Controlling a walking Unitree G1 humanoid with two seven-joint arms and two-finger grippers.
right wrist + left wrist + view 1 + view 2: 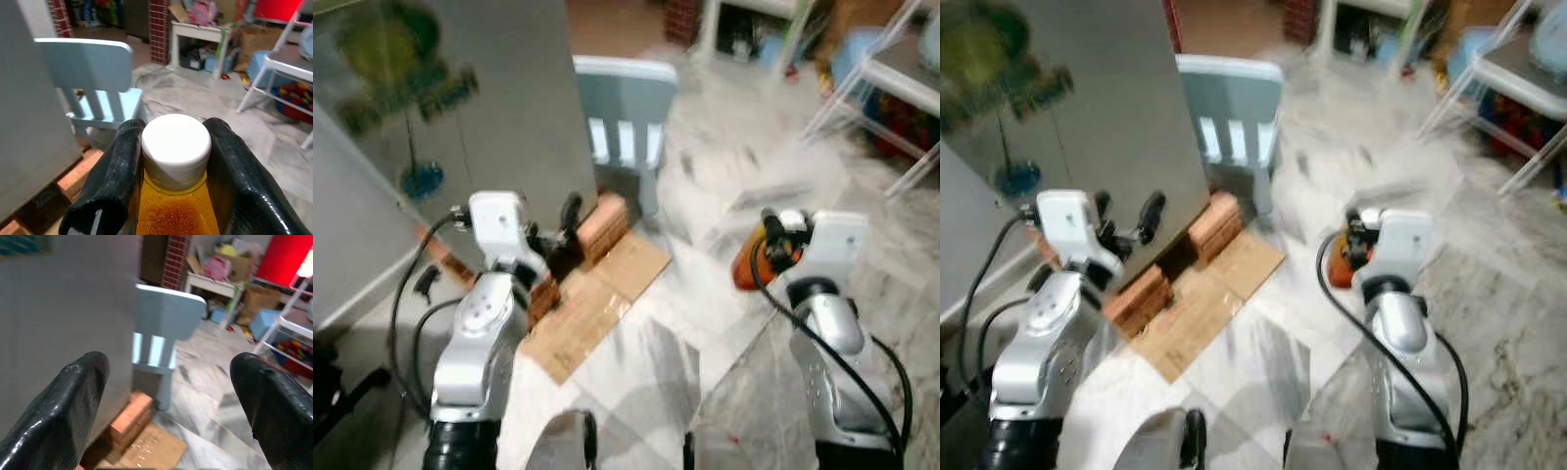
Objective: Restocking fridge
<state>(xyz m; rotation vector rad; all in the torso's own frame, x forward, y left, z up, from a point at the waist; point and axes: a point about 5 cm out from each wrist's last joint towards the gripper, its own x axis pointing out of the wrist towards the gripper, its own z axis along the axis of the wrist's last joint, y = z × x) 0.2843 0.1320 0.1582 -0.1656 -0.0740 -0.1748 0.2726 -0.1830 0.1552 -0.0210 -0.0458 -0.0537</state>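
Bottle (175, 196) of orange liquid with a white ribbed cap, clamped at its neck between the right gripper (173, 161) fingers, long axis running across them. The grey fridge (460, 117), door shut, stands at about ten o'clock from the bottle, propped on bricks (602, 223). The left gripper (171, 396), spread and empty, is the nearer to it.

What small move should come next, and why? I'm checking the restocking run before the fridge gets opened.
Probably bring the open left pincer to the shut fridge door to pull it open. The right pincer already grips the orange bottle by its white cap, so it cannot open anything.
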